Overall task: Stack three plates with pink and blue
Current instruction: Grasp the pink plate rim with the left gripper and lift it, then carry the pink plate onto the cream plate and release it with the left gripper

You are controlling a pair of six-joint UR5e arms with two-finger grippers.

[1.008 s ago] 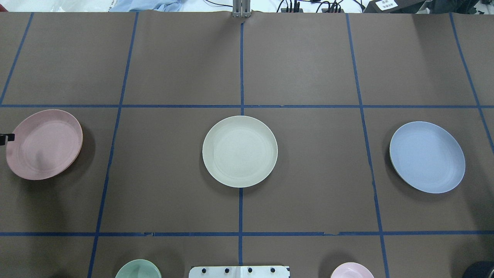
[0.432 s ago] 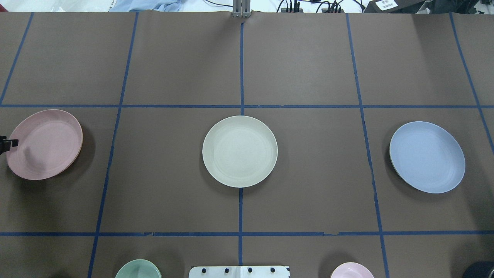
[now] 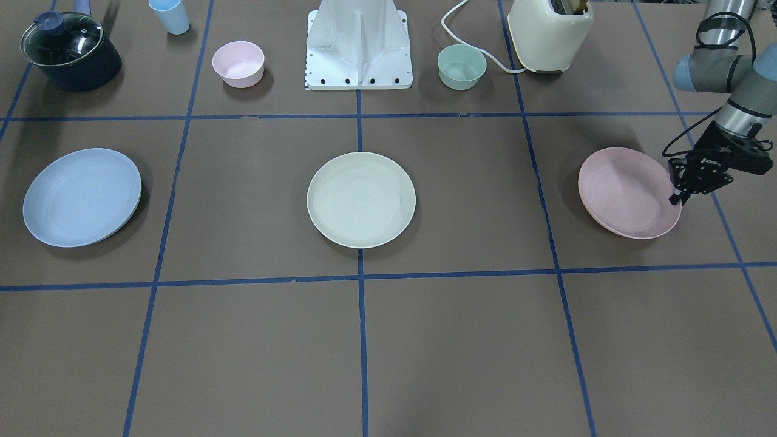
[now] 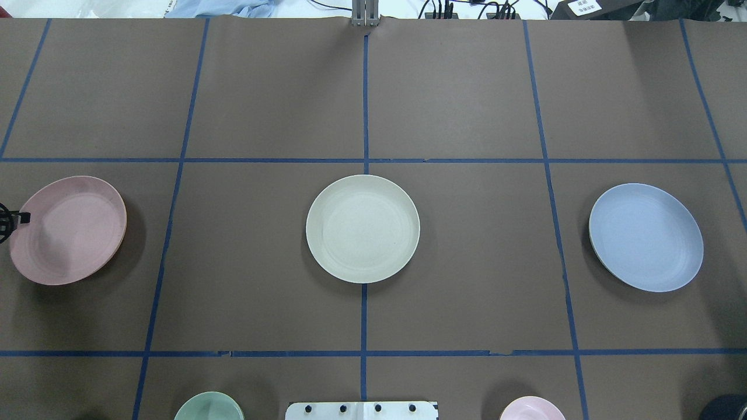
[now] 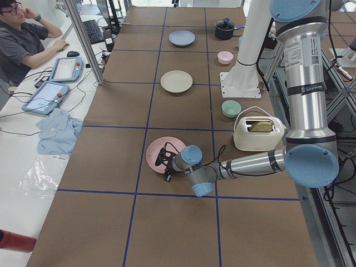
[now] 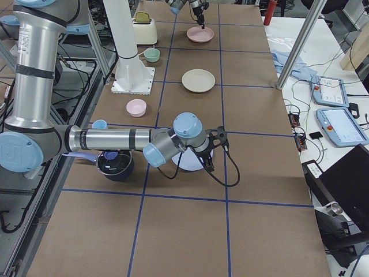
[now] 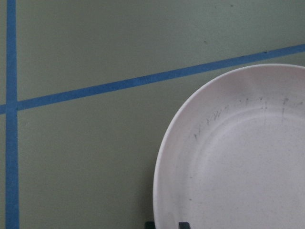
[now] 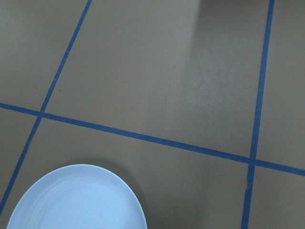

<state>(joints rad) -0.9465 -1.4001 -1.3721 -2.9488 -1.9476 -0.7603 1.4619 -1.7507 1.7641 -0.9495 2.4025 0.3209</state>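
Observation:
The pink plate [image 3: 628, 194] sits on the robot's left side of the table. It also shows in the overhead view [image 4: 68, 230]. My left gripper [image 3: 675, 199] is shut on its outer rim, and the plate looks slightly tilted. In the left wrist view its fingertips [image 7: 183, 224] straddle the rim of the pink plate [image 7: 238, 157]. The cream plate [image 4: 362, 228] lies flat at the centre. The blue plate [image 4: 646, 237] lies flat on the right. My right gripper [image 6: 210, 157] shows only in the exterior right view, beside the blue plate. It is wide open.
Along the robot's edge stand a dark lidded pot [image 3: 70, 51], a small blue cup [image 3: 170, 15], a small pink bowl [image 3: 238, 63], the white robot base [image 3: 359, 48], a green bowl [image 3: 462, 67] and a cream toaster [image 3: 549, 33].
My left gripper has moved slightly toward the robot at the pink plate's rim. The pink plate has shifted the same way and looks raised. The other plates have not moved.

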